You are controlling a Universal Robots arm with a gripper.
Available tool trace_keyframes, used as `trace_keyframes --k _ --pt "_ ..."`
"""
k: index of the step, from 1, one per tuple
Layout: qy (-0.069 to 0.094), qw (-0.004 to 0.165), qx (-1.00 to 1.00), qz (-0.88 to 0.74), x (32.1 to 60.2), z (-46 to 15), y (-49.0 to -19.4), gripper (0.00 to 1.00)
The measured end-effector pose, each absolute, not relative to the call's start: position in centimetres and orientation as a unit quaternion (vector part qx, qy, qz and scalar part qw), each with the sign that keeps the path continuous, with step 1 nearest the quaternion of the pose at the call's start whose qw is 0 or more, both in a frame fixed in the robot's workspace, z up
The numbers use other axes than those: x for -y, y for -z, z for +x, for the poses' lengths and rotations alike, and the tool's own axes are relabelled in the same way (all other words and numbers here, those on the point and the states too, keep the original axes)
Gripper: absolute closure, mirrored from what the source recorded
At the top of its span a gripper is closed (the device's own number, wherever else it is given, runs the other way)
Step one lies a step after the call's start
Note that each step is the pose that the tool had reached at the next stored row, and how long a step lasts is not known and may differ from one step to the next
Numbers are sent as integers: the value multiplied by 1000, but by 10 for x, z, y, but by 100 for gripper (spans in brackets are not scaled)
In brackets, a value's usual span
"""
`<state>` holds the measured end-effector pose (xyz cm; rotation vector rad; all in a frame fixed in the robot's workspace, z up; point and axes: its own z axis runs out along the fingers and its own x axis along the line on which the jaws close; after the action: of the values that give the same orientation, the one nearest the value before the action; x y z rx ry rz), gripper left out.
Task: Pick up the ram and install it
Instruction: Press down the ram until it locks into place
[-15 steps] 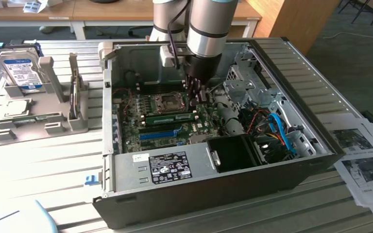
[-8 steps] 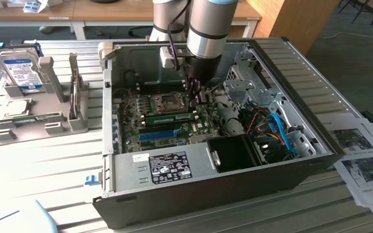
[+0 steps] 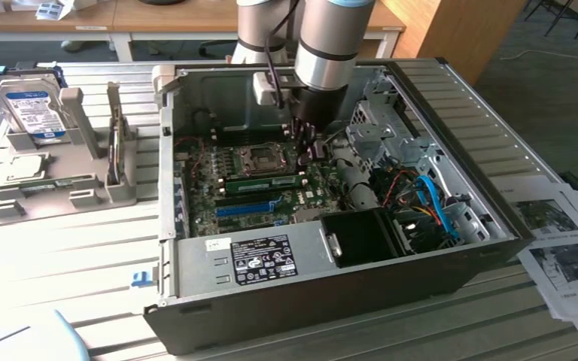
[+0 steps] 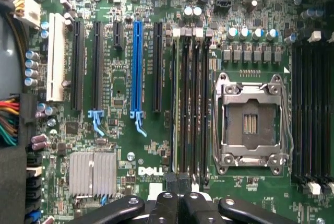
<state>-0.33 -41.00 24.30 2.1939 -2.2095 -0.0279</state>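
Observation:
The ram [image 3: 265, 181] is a green stick lying along a slot on the motherboard, beside the CPU socket [image 3: 260, 157]. In the wrist view the ram [image 4: 175, 109] shows edge-on in the slot nearest the black expansion slots. My gripper [image 3: 310, 147] hangs inside the open computer case [image 3: 485, 162], above the ram's end toward the exterior view's right. In the wrist view my gripper [image 4: 178, 181] has its dark fingertips [image 4: 171, 180] pressed close together over that end of the slot row. Nothing is lifted between them.
A blue slot [image 4: 138, 67], black slots and a finned heatsink [image 4: 93, 174] lie beside the ram slots. Case walls and a grey drive cage [image 3: 364, 237] hem in the arm. A grey rack with a hard drive [image 3: 30, 105] stands at the exterior view's left, papers [image 3: 560, 233] at its right.

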Motion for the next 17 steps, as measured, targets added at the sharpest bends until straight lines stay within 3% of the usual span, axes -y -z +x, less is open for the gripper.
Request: trace_keyframes --k 17 --pt "9 14 710 704 410 1 -235 91"
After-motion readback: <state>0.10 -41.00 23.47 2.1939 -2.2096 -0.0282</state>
